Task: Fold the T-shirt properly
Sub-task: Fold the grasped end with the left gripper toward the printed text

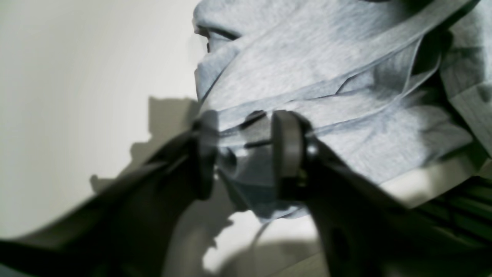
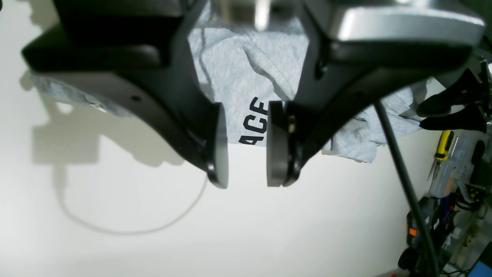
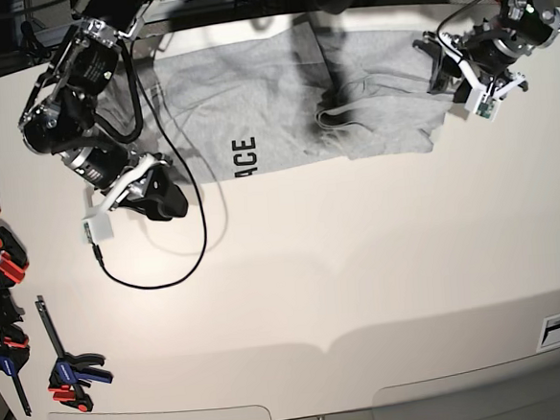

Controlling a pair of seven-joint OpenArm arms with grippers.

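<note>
T-shirt [image 3: 253,96] lies crumpled along the far edge of the white table [image 3: 363,291], spread wide, grey, with the black letters "ACE" [image 3: 245,158] showing at its near hem and a bunched fold near the middle. Left arm sits at the shirt's sleeve-side end, on the right of the base view; left gripper [image 1: 244,154] has its two pads open above the grey fabric, gap between them visible, and the cloth lies below, so it's not gripping. Right gripper [image 2: 246,144] hovers just off the near hem by the lettering, jaws apart, nothing between them but table and shirt edge behind. Black cable [image 3: 169,208] loops from the right arm over the table. Red-and-blue clamps [image 3: 70,371] lie along the table's left edge.
</note>
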